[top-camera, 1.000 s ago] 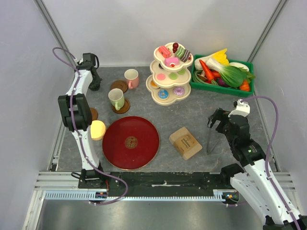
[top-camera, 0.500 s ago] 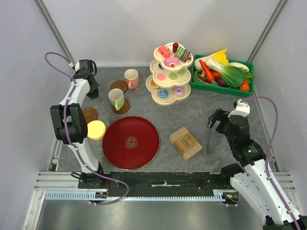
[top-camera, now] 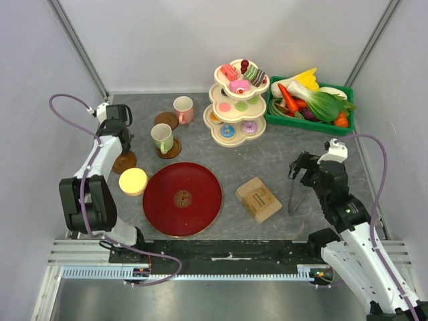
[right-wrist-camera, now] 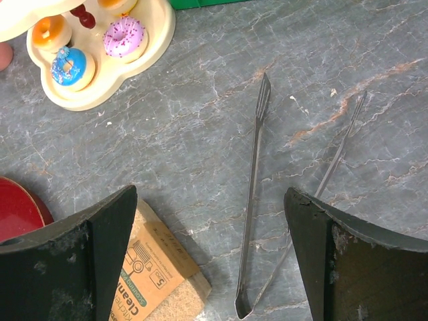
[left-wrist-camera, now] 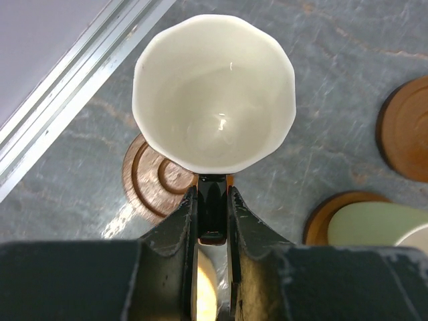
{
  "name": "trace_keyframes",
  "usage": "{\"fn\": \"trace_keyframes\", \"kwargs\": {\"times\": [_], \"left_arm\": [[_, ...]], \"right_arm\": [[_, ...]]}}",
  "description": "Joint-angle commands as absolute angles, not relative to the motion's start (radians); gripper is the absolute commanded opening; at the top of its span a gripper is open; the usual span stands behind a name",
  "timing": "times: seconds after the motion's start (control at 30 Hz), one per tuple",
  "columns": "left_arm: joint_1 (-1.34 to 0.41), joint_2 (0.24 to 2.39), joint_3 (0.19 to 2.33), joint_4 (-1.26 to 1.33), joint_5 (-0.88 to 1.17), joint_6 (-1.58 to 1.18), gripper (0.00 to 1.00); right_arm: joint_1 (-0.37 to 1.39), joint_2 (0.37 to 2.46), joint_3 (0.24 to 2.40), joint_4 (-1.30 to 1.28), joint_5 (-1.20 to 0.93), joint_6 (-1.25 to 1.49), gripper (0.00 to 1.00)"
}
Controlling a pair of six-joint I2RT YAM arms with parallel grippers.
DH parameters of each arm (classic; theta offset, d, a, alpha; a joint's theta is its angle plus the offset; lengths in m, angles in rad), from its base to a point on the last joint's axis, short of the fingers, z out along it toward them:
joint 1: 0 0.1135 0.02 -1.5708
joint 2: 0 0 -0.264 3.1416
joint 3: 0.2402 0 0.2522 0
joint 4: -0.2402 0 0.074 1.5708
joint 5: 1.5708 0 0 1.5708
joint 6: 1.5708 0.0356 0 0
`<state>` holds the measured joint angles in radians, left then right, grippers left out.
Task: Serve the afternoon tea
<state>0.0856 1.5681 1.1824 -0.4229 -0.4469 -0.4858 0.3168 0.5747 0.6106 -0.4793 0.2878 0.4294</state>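
Mug (left-wrist-camera: 214,93) in left fingers (left-wrist-camera: 182,224) has moved over the coaster (left-wrist-camera: 148,180).

Our left gripper (left-wrist-camera: 212,198) pinches the mug (left-wrist-camera: 214,93) by its dark handle, over a brown coaster (left-wrist-camera: 150,182) near the table (left-wrist-camera: 334,67) edge.

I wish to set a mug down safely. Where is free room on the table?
Bare table lies between the red plate and the tiered stand, and between the tan block and the green crate. Mugs and coasters crowd the left side; tongs lie beside the block.
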Motion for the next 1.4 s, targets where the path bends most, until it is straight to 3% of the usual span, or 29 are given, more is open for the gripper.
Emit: {"fn": "trace_keyframes", "kwargs": {"times": [0.0,0.33,0.73,0.8,0.87,1.0,1.13,1.17,1.37], "left_arm": [[0.091,1.41,1.103,-0.293,-0.529,-0.555,0.02],[0.09,1.325,0.924,-0.264,-0.514,-0.591,0.02],[0.089,1.37,0.931,-0.319,-0.468,-0.584,0.03],[0.089,1.362,0.931,-0.333,-0.456,-0.587,0.14],[0.091,1.355,0.933,-0.34,-0.453,-0.592,0.34],[0.091,1.342,0.94,-0.362,-0.463,-0.609,0.58],[0.091,1.318,0.956,-0.387,-0.448,-0.615,0.73],[0.091,1.309,0.96,-0.39,-0.442,-0.615,0.82],[0.089,1.218,1.008,-0.425,-0.356,-0.62,0.95]], "right_arm": [[0.316,0.565,0.638,-0.443,0.264,0.411,0.98],[0.314,0.569,0.637,-0.439,0.245,0.411,0.98],[0.316,0.572,0.638,-0.439,0.239,0.41,0.98],[0.316,0.574,0.64,-0.439,0.238,0.408,0.98],[0.314,0.572,0.64,-0.442,0.236,0.408,0.98],[0.316,0.571,0.638,-0.44,0.236,0.41,0.98],[0.316,0.572,0.64,-0.44,0.23,0.41,0.98],[0.316,0.569,0.638,-0.442,0.23,0.408,0.98],[0.314,0.566,0.638,-0.443,0.233,0.41,0.98]]}}
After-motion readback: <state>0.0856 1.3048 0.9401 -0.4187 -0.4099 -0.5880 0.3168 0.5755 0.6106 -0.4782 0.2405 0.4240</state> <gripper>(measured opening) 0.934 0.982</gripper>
